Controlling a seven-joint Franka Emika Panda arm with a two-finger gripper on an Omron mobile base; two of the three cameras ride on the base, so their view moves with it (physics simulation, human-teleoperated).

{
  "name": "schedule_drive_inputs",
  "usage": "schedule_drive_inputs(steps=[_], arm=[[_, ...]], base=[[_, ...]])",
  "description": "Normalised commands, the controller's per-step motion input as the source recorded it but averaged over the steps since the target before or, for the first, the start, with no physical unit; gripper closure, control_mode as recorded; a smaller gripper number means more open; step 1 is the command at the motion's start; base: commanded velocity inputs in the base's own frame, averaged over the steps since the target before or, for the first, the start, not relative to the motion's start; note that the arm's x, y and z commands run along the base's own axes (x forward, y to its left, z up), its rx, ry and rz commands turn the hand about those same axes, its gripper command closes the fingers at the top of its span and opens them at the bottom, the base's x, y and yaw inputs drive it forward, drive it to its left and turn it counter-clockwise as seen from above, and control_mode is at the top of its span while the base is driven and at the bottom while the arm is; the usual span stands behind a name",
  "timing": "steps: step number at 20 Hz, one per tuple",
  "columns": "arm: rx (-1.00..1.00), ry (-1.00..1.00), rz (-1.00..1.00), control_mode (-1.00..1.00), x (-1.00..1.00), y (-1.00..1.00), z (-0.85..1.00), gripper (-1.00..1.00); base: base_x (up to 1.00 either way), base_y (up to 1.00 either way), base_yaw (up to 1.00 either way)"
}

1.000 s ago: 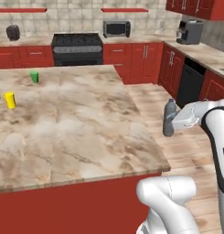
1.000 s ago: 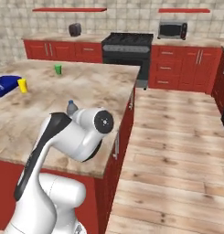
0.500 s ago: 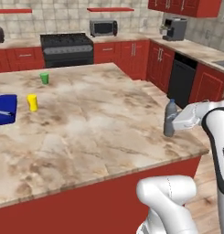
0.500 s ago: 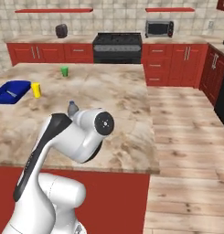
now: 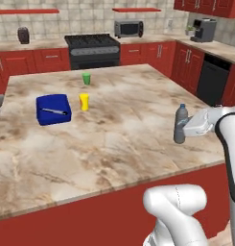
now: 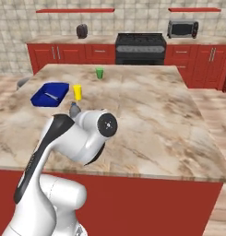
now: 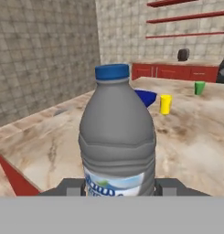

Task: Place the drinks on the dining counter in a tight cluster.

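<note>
The gripper [image 5: 186,129] clamps the grey plastic bottle [image 5: 180,124] upright over the dining counter's [image 5: 138,139] near part, not yet set down, so no drinks cluster there so far

Red cabinets [image 5: 23,62], a black stove [image 5: 92,48] and a microwave [image 5: 129,29] line the beige tiled wall [image 6: 22,23].

Arm [image 6: 82,138]: glossy white rounded links, with a dark grey strip along the upper link. One joint carries a round dark cap. Gripper [image 5: 188,129] housing is pale grey and boxy.
</note>
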Motion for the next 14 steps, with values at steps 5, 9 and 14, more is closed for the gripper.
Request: schedule_drive_inputs(steps=[5,9,14], arm=[[0.0,0.0,0.0,1.0,0.0,0.0,0.0,1.0],[0.0,0.0,0.0,1.0,0.0,0.0,0.0,1.0],[0.0,0.0,0.0,1.0,0.0,0.0,0.0,1.0]], base=[[0.14,0.32,0.02],[0.23,0.66,0.0],[0.34,0.56,0.0]])
